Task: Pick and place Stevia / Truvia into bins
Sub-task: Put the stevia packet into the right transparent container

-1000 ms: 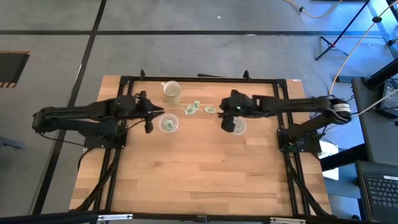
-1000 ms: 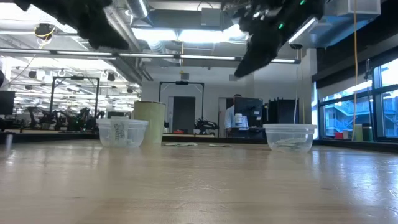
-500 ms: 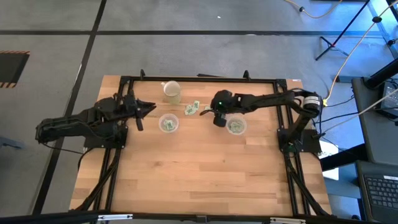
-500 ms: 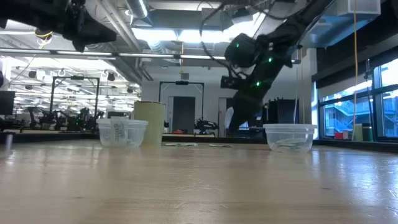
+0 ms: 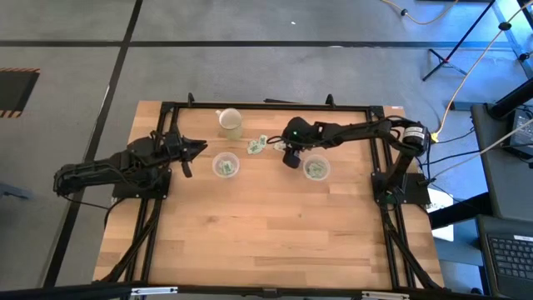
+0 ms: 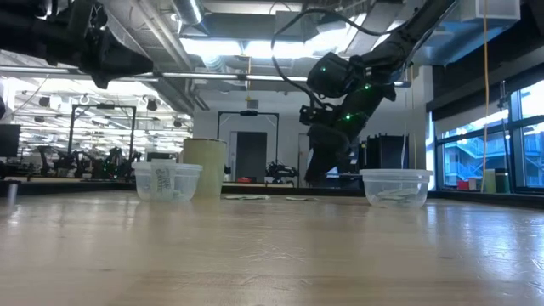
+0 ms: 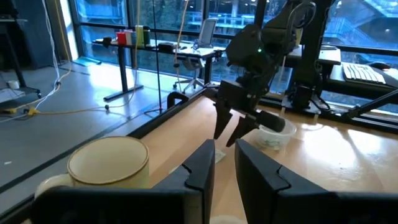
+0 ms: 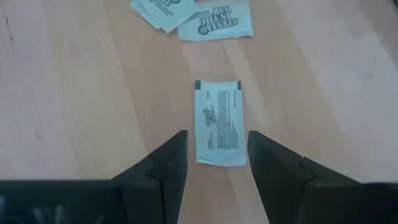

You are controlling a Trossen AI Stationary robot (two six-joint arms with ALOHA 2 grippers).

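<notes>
High view: the table (image 5: 275,233) has two clear bins, the left bin (image 5: 225,166) and the right bin (image 5: 316,169), both with packets in them. A cream cup (image 5: 231,123) sits toward the far edge, and a few loose packets (image 5: 258,145) lie between the cup and the right arm. The right gripper (image 5: 289,158) is down near the table just beside the right bin, on the side toward the loose packets. The left gripper (image 5: 196,147) sits off to the left of the left bin, up in the air.

Low view: both bins stand upright on the table, left bin (image 6: 168,181) right in front of the cup (image 6: 205,167), right bin (image 6: 395,187) well apart from it. The right gripper (image 6: 321,167) hangs low between them, and flat packets (image 6: 255,198) lie on the table there.

Left wrist view: the left gripper (image 7: 224,168) has its fingers only narrowly apart, holding nothing. The cup (image 7: 109,163) is close by, and the right gripper (image 7: 229,130) shows farther off with spread fingers next to the right bin (image 7: 272,135).

Right wrist view: the right gripper (image 8: 215,158) is angled down at one packet (image 8: 219,122), fingers wide and straddling it, not gripping. Three more packets (image 8: 194,17) lie a bit beyond.
</notes>
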